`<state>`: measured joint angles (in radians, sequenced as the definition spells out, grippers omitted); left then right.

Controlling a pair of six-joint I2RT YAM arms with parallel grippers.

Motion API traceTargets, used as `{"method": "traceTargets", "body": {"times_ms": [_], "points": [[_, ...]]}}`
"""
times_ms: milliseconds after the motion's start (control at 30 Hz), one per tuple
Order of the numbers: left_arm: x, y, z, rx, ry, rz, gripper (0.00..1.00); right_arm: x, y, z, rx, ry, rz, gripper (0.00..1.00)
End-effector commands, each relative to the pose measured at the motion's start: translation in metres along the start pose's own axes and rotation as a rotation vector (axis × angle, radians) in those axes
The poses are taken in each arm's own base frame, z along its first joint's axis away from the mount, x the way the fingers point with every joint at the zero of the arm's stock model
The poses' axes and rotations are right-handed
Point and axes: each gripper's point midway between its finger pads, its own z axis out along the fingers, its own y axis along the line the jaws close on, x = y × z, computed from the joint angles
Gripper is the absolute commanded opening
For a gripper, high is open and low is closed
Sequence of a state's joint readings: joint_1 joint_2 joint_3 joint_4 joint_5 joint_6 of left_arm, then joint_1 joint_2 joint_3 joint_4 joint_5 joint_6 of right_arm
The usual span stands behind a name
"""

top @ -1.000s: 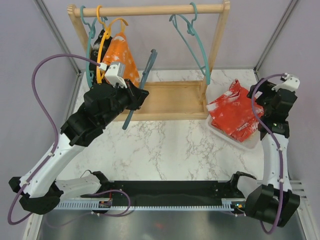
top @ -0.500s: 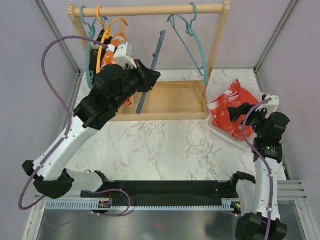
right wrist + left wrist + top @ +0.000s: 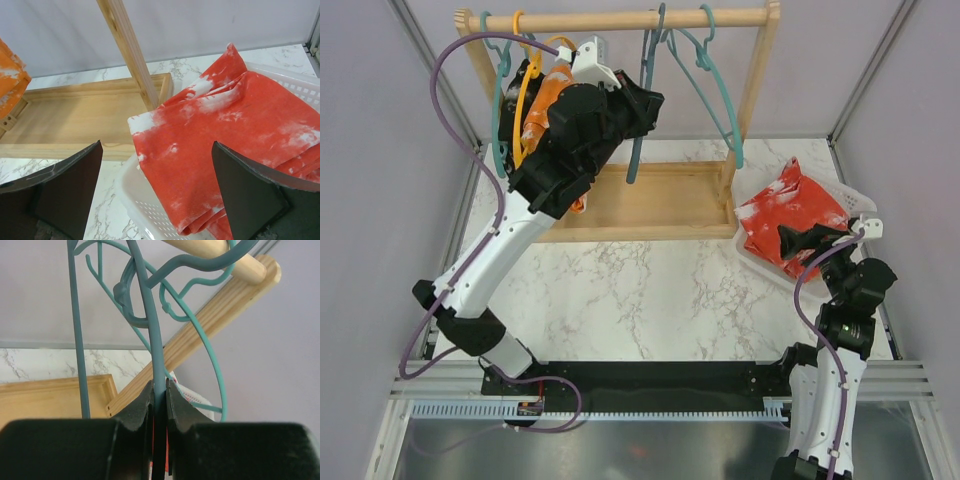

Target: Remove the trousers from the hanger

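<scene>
My left gripper [image 3: 642, 108] is shut on a dark teal hanger [image 3: 647, 100] and holds it up at the wooden rail [image 3: 620, 20]; in the left wrist view the hanger's bar [image 3: 150, 330] runs up from between the closed fingers. The orange trousers [image 3: 542, 105] with white pattern hang on a yellow hanger [image 3: 525, 90] at the rail's left, mostly behind my left arm. The red trousers [image 3: 790, 225] with white flecks lie in a white basket [image 3: 855, 200]; they also show in the right wrist view [image 3: 220, 145]. My right gripper [image 3: 810, 240] is open and empty over them. The beige pair is hidden; the black pair is partly visible at the rail's left.
The wooden rack has a tray base [image 3: 660, 200] and uprights [image 3: 755, 85]. A light teal empty hanger [image 3: 715, 90] hangs at the rail's right, another teal hanger [image 3: 498, 90] at the far left. Marble tabletop [image 3: 650, 290] lies in front of the rack.
My left arm has lifted the dark teal hanger from low over the tray up to the rail. My right arm has drawn back and down from the basket's far side.
</scene>
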<state>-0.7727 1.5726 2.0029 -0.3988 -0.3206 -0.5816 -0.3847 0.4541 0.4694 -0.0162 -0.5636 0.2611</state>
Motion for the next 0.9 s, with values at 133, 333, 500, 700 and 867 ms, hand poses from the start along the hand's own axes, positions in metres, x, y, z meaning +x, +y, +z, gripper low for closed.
{"method": "traceTargets", "body": {"times_ms": [133, 333, 500, 700, 867], "points": [[-0.033, -0.012, 0.028, -0.009, -0.131, -0.063, 0.02, -0.016, -0.001, 0.0, 0.014, -0.066, -0.001, 0.98], [-0.016, -0.002, 0.047, -0.047, -0.109, -0.073, 0.02, -0.019, -0.002, -0.004, 0.027, -0.087, -0.002, 0.98], [0.003, 0.008, 0.06, -0.058, -0.061, -0.078, 0.02, -0.02, -0.004, -0.005, 0.036, -0.093, 0.002, 0.98], [0.022, 0.017, 0.07, -0.061, 0.001, -0.082, 0.03, -0.021, -0.005, -0.005, 0.041, -0.098, 0.006, 0.98], [0.024, 0.012, 0.067, -0.032, 0.021, -0.086, 0.27, -0.023, -0.006, -0.007, 0.048, -0.107, 0.0, 0.98]]}}
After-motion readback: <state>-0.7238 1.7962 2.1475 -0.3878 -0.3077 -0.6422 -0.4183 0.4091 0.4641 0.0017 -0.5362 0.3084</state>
